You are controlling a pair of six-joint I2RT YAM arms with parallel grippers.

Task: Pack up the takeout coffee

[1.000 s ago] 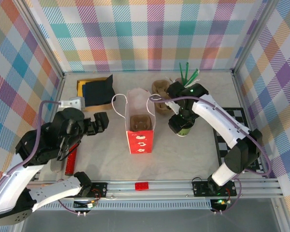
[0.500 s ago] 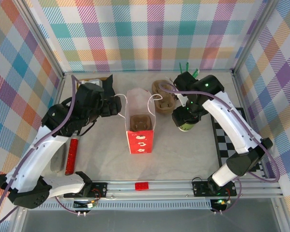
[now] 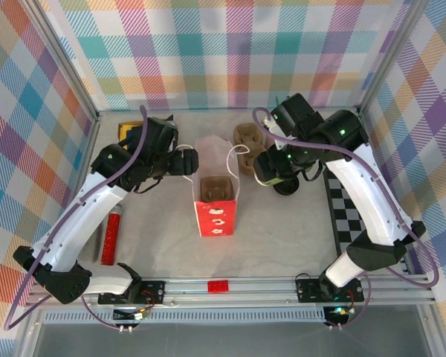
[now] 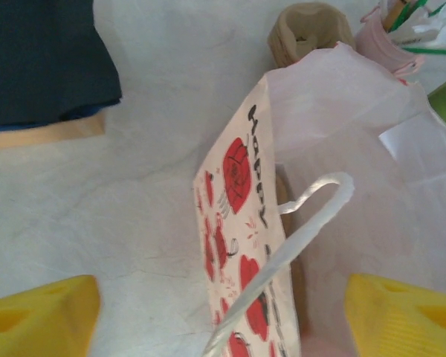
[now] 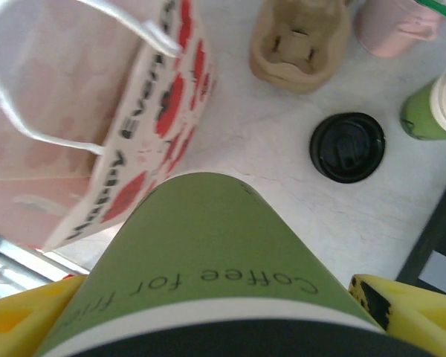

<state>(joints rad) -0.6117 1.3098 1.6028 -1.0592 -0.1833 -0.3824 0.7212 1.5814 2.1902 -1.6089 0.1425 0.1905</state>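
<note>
While our right gripper (image 5: 219, 320) clamps the dark-green paper coffee cup (image 5: 208, 253) just right of the red-printed paper bag (image 5: 160, 104) | left gripper (image 4: 219, 316) apart at bag's white handle (image 4: 312, 202) | we judge it light, crushable; hold mid-wall

Bright, even light falls from overhead; the arms (image 3: 89, 216) cast only soft shadows on the table (image 3: 282, 223). In the left wrist view the bag (image 4: 342, 111) looks washed out, perhaps overexposed. Near each wrist lens the fingers (image 4: 37, 316) and the cup (image 5: 208, 245) blur.
</note>
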